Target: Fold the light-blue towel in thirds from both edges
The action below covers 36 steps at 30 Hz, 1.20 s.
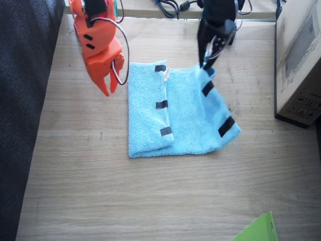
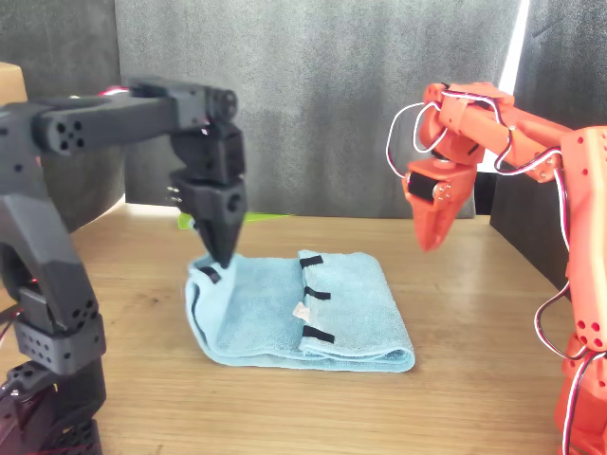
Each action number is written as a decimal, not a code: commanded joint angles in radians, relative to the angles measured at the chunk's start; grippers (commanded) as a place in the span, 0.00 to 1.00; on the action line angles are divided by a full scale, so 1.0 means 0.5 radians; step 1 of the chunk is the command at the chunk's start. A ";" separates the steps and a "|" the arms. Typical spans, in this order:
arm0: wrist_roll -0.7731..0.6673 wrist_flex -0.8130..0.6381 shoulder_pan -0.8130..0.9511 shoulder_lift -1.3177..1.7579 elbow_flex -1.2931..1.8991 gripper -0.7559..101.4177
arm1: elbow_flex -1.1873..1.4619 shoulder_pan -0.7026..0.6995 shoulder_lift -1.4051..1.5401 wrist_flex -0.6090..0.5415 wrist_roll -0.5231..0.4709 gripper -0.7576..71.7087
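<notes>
Pinched one taped corner of the light-blue towel [image 1: 173,116] in the left tool [image 1: 206,64], folded edge lying toward nine o'clock on the bench [image 1: 150,196]; right tool [image 1: 110,88] empty, nearly closed.

Light-blue towel [image 1: 185,125] with black tape strips [image 1: 161,104], orange right arm [image 1: 98,42], black left arm [image 1: 216,25], pale wood table [image 1: 150,196]

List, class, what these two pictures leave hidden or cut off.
- Left tool: its tips sink into the towel corner in both views, so the grip itself is hidden.
- Cardboard box: cut off by the fixed view's edge.
- Green sheet: only a corner shows, fixed view.
- Right tool: not hidden, nearly closed.
</notes>
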 commanded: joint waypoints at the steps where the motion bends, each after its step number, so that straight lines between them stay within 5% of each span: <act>1: -0.006 0.046 -0.058 -0.031 -0.117 0.00 | 0.015 0.009 0.043 0.015 0.021 0.11; 36: 0.104 0.537 -0.436 -1.258 -1.605 0.00 | 0.015 -0.049 0.021 0.009 -0.018 0.11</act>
